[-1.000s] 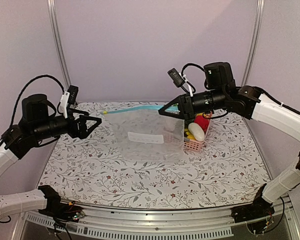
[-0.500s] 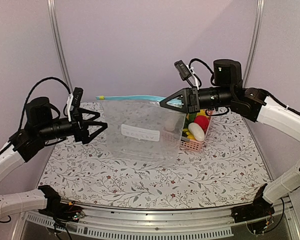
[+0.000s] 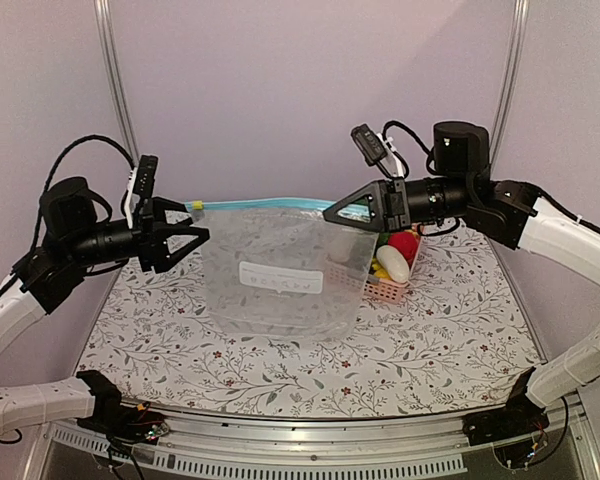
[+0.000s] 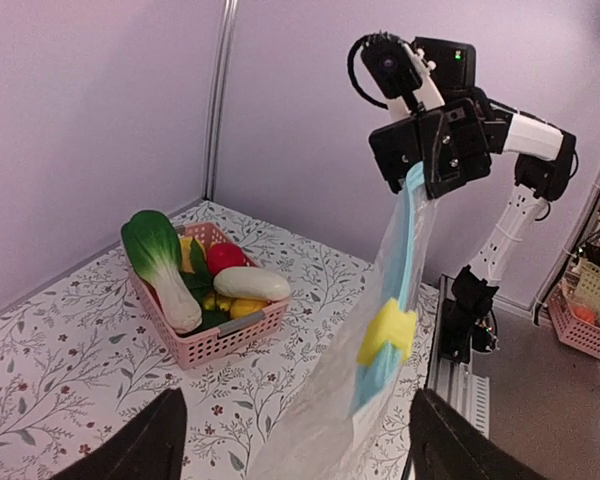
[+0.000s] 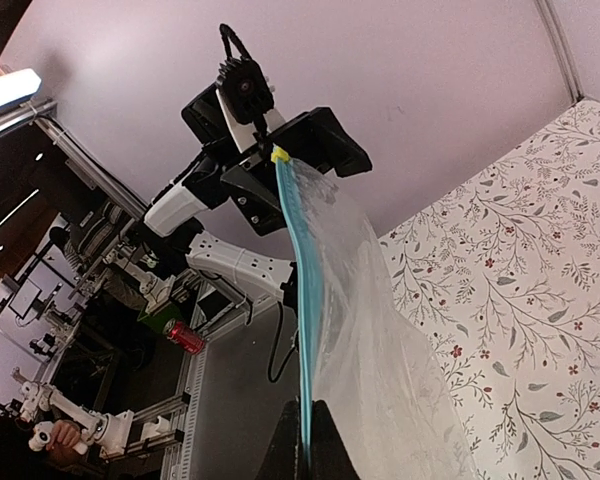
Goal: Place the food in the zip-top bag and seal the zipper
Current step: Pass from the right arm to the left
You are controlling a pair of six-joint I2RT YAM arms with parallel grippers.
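Observation:
The clear zip-top bag [image 3: 280, 275] hangs in the air over the table. Its light-blue zipper [image 3: 270, 204] runs along the top edge, with a yellow slider [image 3: 195, 205] at the left end. My right gripper [image 3: 342, 213] is shut on the zipper's right end; in the right wrist view the blue strip [image 5: 298, 300] rises from its closed fingers [image 5: 320, 445]. My left gripper [image 3: 193, 240] is open at the bag's left edge, just below the slider [image 4: 388, 333], and the bag [image 4: 320, 420] passes between its fingers [image 4: 140, 445]. The bok choy [image 4: 160, 260] and red fruit [image 4: 225, 257] lie in the basket. A pale round shape [image 3: 337, 250] shows through the bag; I cannot tell where it lies.
The pink slatted basket [image 3: 388, 290] stands at the back right behind the bag, also holding a pale oblong piece [image 4: 252, 283] and yellow pieces. It shows in the left wrist view [image 4: 215, 340] too. The floral tablecloth [image 3: 420, 340] covers the table.
The right gripper has lifted the bag higher and spread it out. The left gripper has risen and moved in to the bag's left edge under the slider.

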